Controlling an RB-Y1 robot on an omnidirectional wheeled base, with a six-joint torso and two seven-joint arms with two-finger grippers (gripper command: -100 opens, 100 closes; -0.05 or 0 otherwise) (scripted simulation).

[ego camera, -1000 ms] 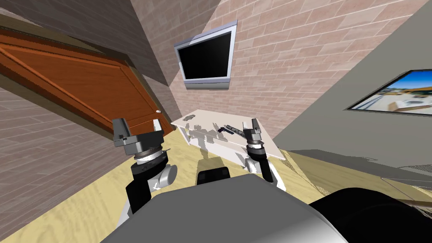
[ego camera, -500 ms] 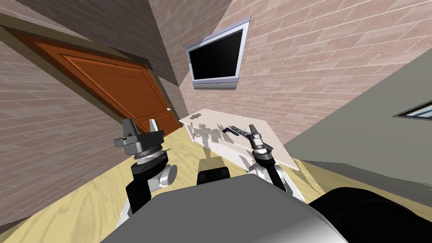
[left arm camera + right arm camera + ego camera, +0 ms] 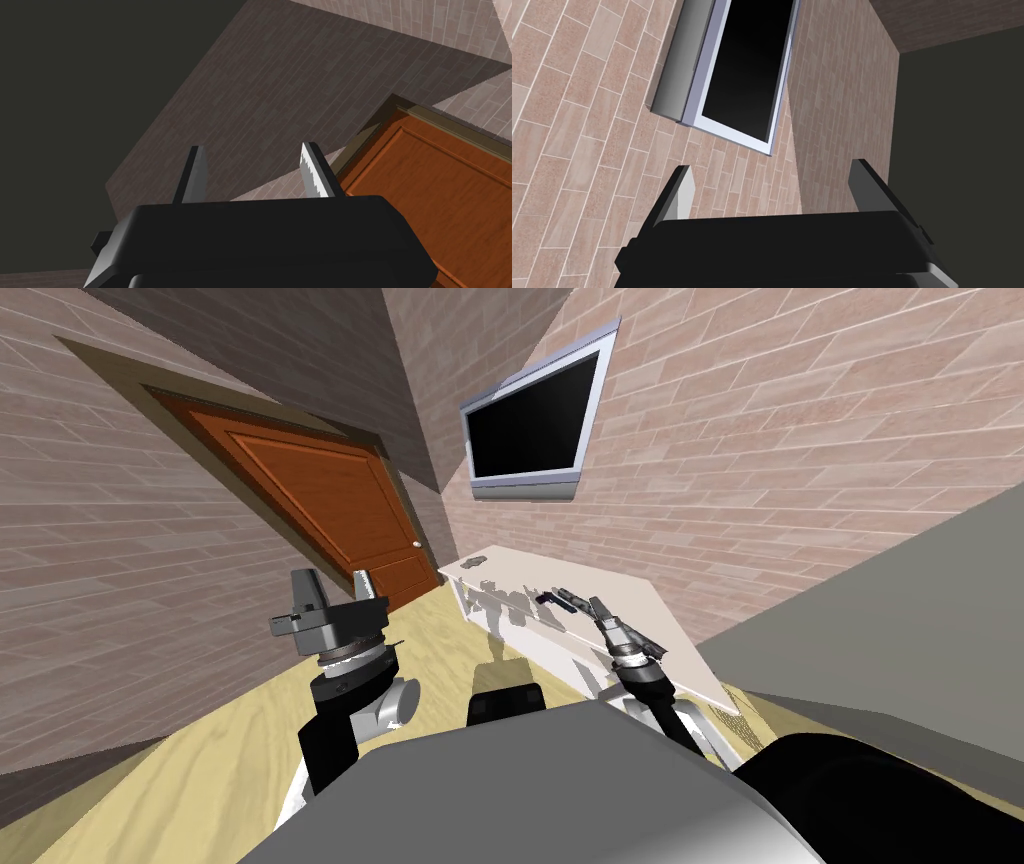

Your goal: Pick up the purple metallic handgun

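The handgun (image 3: pixel 548 599) is a small dark purple shape lying on a white low table (image 3: pixel 640 618) against the brick wall. A longer dark object (image 3: pixel 569 600) lies right beside it. My right gripper (image 3: pixel 598 608) hovers just near of these, tilted toward them, and is not touching either. In the right wrist view its fingers (image 3: pixel 681 196) stand wide apart, open, with nothing between them. My left gripper (image 3: pixel 334 587) is raised off to the left over the floor, away from the table. It too is open, its fingers (image 3: pixel 315 171) holding nothing.
A small grey object (image 3: pixel 472 560) lies at the table's far end. A brown door (image 3: pixel 340 503) stands shut in the wall left of the table. A dark flat screen (image 3: pixel 530 423) hangs above the table. Yellow wood floor (image 3: pixel 440 638) runs between me and the table.
The whole head view has swung, so I have turned and the table now sits more to the right. My right gripper has tilted from upright toward the handgun. The left gripper holds its pose.
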